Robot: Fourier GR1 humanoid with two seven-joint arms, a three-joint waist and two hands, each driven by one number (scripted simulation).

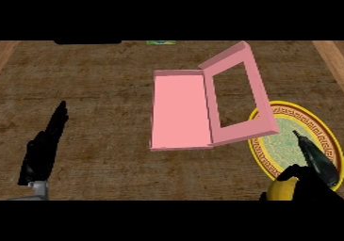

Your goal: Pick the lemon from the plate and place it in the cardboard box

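Your right hand (pixel 308 181) sits at the lower right of the head view, over the near edge of the plate (pixel 326 136), and its fingers are curled round the lemon (pixel 284 188), which shows as a yellow lump at the hand's left side with a dark green vegetable lying across the plate's patterned face. So the lemon is in the hand and, as far as you can judge, lifted off the plate or nearly so; whether it touches the rim you cannot tell, since the hand hides the contact. What matters now is the direction to the box. The pink cardboard box (pixel 180 110) lies up and to the left of the held lemon, its open tray on the left and its lid flap (pixel 237 94) swung out to the right, where the flap overlaps the plate's left rim. That flap stands between your hand and the tray, so you would likely need to carry the lemon over the flap, leftward and away from you, before lowering it into the tray. The tray's long axis runs away from you, giving a long, narrow target. Your left hand (pixel 44 150) rests at the left of the bench (pixel 98 94), fingers straight, well apart from the box and holding nothing; the right is the nearer hand.
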